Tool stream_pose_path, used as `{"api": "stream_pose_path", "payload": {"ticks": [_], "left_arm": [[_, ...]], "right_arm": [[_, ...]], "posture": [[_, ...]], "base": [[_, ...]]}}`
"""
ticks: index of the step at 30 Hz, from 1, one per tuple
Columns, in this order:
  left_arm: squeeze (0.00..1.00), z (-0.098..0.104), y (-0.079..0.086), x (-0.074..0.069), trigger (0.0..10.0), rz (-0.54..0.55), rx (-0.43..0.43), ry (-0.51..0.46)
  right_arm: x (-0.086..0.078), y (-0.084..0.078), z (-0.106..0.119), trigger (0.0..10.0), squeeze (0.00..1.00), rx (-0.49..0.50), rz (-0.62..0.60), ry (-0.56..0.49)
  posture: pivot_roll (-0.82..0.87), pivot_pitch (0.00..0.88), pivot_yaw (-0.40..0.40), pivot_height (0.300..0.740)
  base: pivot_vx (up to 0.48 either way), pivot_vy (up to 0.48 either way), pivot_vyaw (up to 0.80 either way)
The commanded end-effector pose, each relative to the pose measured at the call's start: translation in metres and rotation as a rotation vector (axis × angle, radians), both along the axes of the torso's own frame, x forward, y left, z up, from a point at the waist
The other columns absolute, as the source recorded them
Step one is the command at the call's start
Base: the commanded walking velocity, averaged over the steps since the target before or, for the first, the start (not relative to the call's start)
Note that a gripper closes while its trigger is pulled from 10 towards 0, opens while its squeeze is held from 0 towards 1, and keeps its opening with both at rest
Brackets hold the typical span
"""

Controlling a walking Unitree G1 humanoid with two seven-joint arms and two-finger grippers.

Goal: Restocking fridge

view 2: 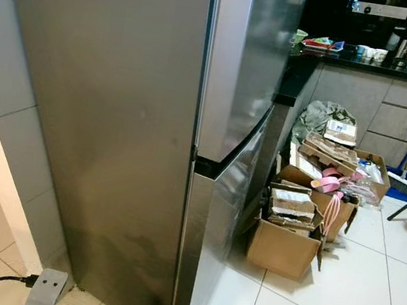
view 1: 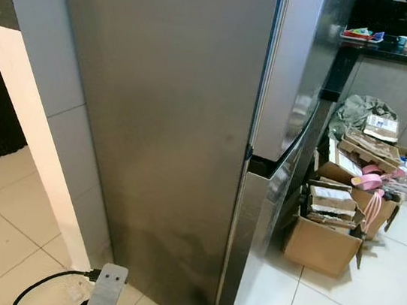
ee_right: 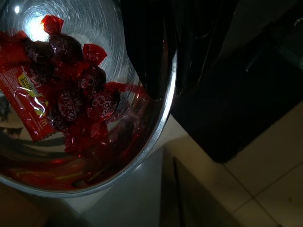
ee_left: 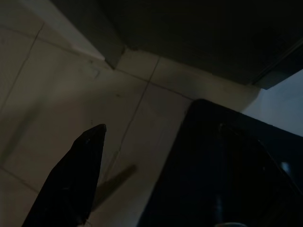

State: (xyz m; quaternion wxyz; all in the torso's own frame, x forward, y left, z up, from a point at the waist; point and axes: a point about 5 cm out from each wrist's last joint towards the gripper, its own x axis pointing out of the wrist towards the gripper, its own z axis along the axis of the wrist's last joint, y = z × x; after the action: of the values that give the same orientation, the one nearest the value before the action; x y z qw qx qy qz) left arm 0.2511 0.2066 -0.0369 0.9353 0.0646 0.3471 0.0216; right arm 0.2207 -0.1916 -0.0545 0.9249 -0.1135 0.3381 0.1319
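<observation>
Head views bright, sharp; wrist views dim, glare spot in steel bowl [ee_right: 94, 71].

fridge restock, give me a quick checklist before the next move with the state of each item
1. Fridge doors shut, upper and lower: not ok for loading, one must be opened first.
2. Steel bowl of red-wrapped sweets held at its rim by the right gripper: ok.
3. Left gripper holding nothing, low over the floor tiles: ok. Whether it is open: cannot tell.
4. Robot's own cable, plugged in at the left gripper's camera mount: ok.
5. Cardboard boxes crowd the floor right of the fridge front: not ok, they may hinder door swing.
6. Shelf space inside: cannot tell.
</observation>
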Motion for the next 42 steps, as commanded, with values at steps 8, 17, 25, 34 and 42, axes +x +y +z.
{"api": "stream_pose_path", "payload": {"ticks": [8,17,25,34,42], "left_arm": [[0.00,-0.001,-0.002,-0.001,10.0,0.009,-0.007,0.007],[0.00,-0.001,0.001,-0.002,10.0,0.026,-0.006,0.014],[0.00,-0.001,0.003,-0.002,10.0,0.033,-0.005,0.015],[0.00,0.006,0.003,0.005,10.0,0.003,-0.020,-0.022],[0.00,0.028,0.005,0.024,0.0,-0.025,-0.106,-0.176]], "right_arm": [[0.002,-0.006,0.002,10.0,0.00,-0.015,-0.015,-0.013],[0.002,-0.006,0.002,10.0,0.00,-0.015,-0.016,-0.015],[0.003,-0.006,0.004,10.0,0.00,-0.011,-0.011,-0.024],[0.006,-0.007,0.007,10.0,0.00,-0.009,0.002,-0.040],[0.005,-0.012,0.007,10.0,0.00,-0.013,-0.002,-0.043]], "posture": [[-0.09,0.082,0.028,0.740],[-0.09,0.085,0.030,0.740],[-0.09,0.090,0.027,0.740],[-0.09,0.113,0.011,0.740],[-0.09,0.121,0.006,0.740]], "base": [[0.000,-0.396,0.00],[0.000,0.000,0.00],[0.000,0.000,0.00],[0.000,0.000,0.00],[0.000,0.000,0.00]]}}
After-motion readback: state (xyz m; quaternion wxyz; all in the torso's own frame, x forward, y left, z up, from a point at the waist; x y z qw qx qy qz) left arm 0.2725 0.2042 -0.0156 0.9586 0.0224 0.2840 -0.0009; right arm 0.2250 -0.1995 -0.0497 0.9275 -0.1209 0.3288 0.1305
